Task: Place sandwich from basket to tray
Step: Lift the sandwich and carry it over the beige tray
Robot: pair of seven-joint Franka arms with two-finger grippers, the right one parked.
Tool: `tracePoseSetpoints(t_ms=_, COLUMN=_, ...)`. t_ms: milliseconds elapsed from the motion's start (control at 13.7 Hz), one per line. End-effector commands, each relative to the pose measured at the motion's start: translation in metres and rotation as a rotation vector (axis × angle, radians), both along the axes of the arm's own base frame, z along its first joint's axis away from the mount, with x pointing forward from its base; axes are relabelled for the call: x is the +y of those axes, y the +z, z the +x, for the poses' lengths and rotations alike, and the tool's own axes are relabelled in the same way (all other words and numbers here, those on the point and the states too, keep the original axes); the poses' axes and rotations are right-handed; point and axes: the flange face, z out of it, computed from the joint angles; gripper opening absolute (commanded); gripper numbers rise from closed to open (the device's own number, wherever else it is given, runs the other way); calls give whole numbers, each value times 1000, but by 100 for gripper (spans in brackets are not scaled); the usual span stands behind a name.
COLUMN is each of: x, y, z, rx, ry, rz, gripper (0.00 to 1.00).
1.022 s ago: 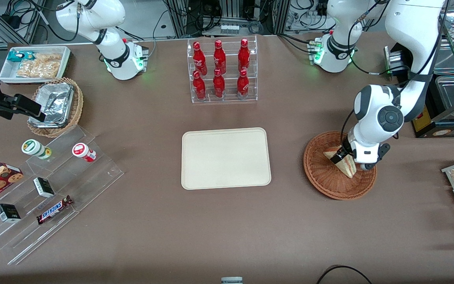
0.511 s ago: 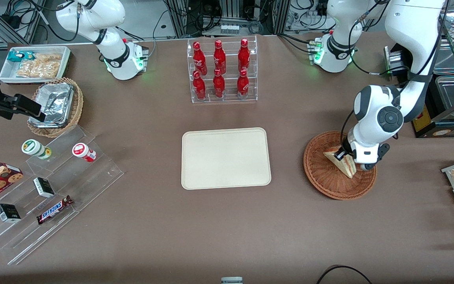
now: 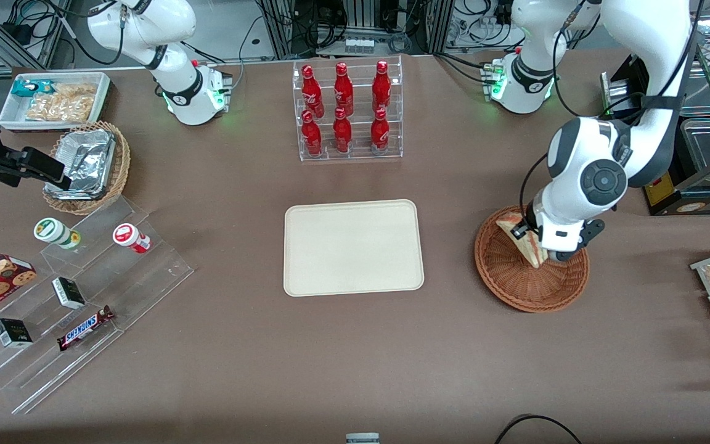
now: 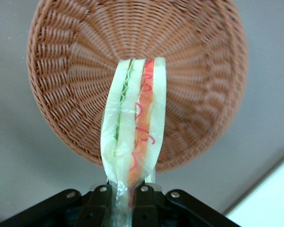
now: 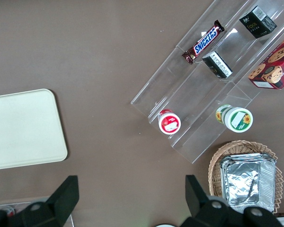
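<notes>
Now sandwich (image 3: 522, 238) (image 4: 134, 127) clamped in left arm's tool (image 3: 530, 240) (image 4: 124, 191), lifted clear above the reddish-brown wicker basket (image 3: 518, 288) (image 4: 75, 71). Cream tray (image 3: 353, 247) lies well apart on brown tabletop (image 3: 355, 357), toward the parked arm's end.

The gripper (image 4: 125, 198) clamped the sandwich (image 4: 134, 118) by one end between its fingers (image 4: 100, 201), holding it lifted above the basket (image 4: 85, 71), cut side showing red and green layers.

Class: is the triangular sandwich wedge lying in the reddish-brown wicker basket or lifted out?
Lifted: left gripper pinches sandwich above the basket.
</notes>
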Motion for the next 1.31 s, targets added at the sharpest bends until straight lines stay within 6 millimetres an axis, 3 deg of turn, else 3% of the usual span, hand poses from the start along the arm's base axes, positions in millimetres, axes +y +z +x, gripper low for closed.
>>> tracePoseSetpoints(t_ms=0, x=-46, y=7, z=-5, rx=0, ry=-101, rz=-13, gripper=8)
tracePoseSetpoints(t_ms=365, x=-143, y=-8, z=5, rx=-24, ry=-321, rz=-45, gripper=8)
tracePoseSetpoints(t_ms=511, x=-193, y=-16, z=1, rx=-32, ry=-398, rz=-69, gripper=7)
tracePoseSetpoints(t_ms=803, x=-270, y=-34, z=-1, rx=-58, ry=-421, rz=-148, gripper=7)
tracePoseSetpoints(t_ms=1241, x=-346, y=-61, z=-9, rx=-133, ry=-373, rz=-104, gripper=6)
